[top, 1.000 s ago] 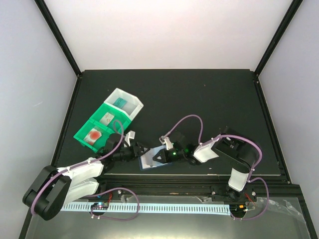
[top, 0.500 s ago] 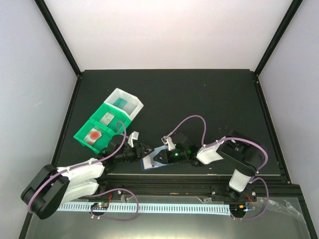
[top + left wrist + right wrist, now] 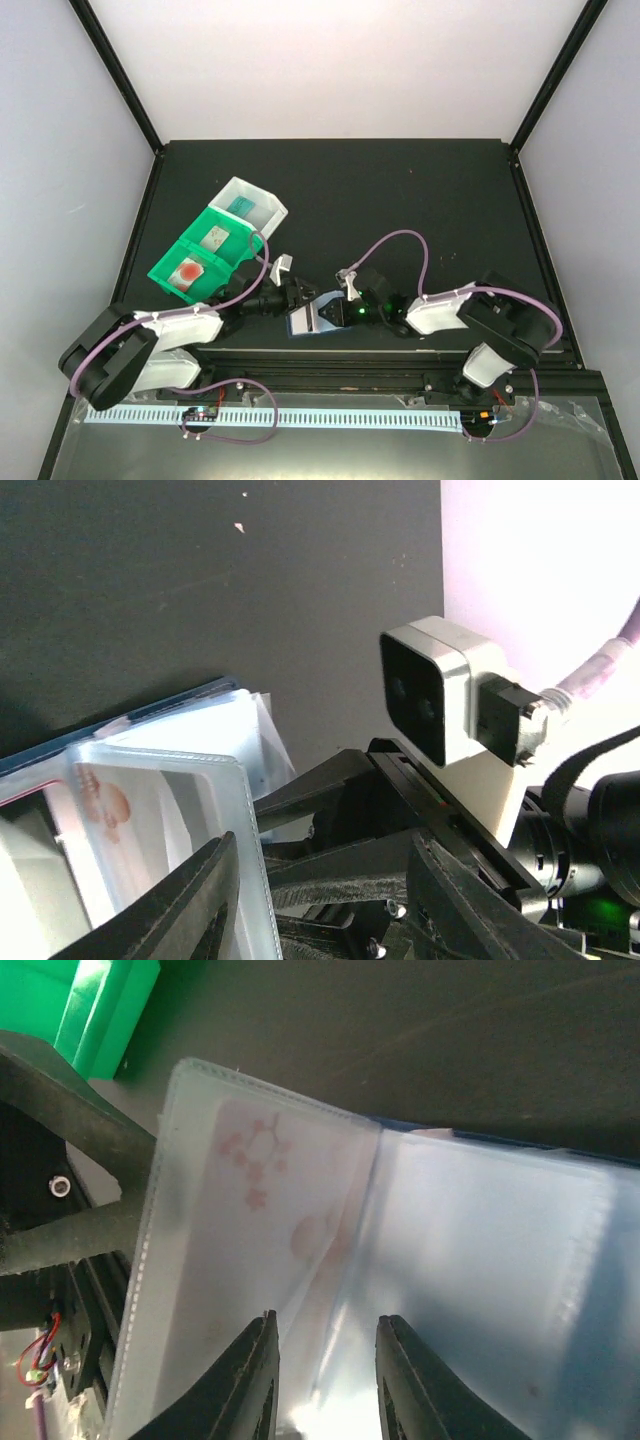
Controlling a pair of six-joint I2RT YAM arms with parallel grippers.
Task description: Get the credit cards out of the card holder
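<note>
The card holder [image 3: 312, 320] lies open on the dark table near the front edge, its pale blue clear pockets [image 3: 480, 1260] up and a navy rim [image 3: 150, 705] behind. A pale credit card [image 3: 265, 1200] with faint pink print sits inside one clear pocket and shows again in the left wrist view [image 3: 130, 830]. My left gripper [image 3: 299, 297] [image 3: 325, 842] is open at the holder's left edge, with the pocket's edge just inside its left finger [image 3: 190, 900]. From the right, my right gripper [image 3: 336, 313] [image 3: 326, 1318] is open, its fingers slightly apart over the fold between two pockets.
A green two-part bin [image 3: 178, 262] and a white bin [image 3: 268, 212] stand at the left rear. A red-orange card [image 3: 188, 271], a grey-white card [image 3: 214, 237] and a teal one [image 3: 242, 205] lie in them. The green bin's corner [image 3: 100, 1010] shows close beyond the holder.
The right gripper has opened off the pocket and its wrist has drawn back to the right. The left gripper has moved right, up to the holder, which shifted slightly right.
</note>
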